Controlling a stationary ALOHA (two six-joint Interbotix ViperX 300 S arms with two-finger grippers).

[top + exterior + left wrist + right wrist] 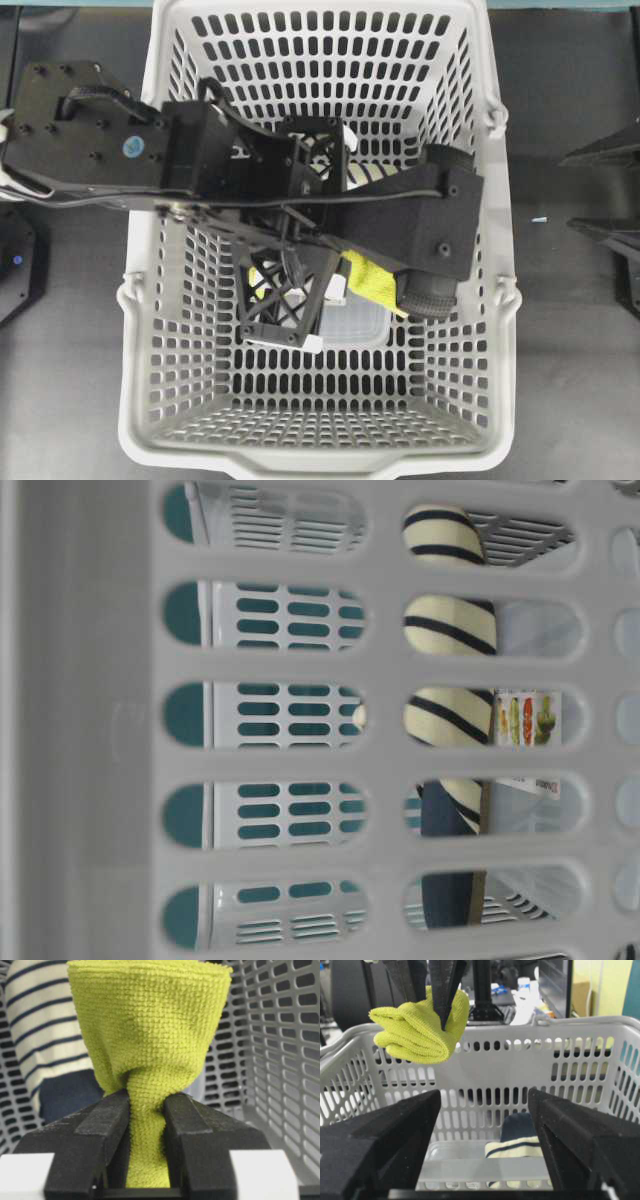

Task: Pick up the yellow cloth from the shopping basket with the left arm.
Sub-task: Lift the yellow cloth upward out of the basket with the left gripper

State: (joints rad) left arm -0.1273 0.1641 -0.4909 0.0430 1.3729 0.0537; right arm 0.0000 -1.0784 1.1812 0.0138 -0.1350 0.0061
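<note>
My left gripper [147, 1105] is shut on the yellow cloth [150, 1025], which is pinched between both black fingers and bunches out beyond them. In the right wrist view the cloth [417, 1030] hangs from the lattice fingers [445, 990] at about rim height, clear of the floor of the shopping basket [545, 1022]. From overhead, the left arm [250, 160] reaches over the basket [320, 465] and hides most of the cloth [372, 283]. My right gripper [485, 1110] is open and empty, outside the basket at its right side [600, 190].
A cream-and-navy striped slipper [45, 1025] lies in the basket behind the cloth, also in the right wrist view [517, 1147] and the table-level view [450, 620]. A clear plastic container [355, 325] sits on the basket floor. The basket walls [280, 1035] stand close around.
</note>
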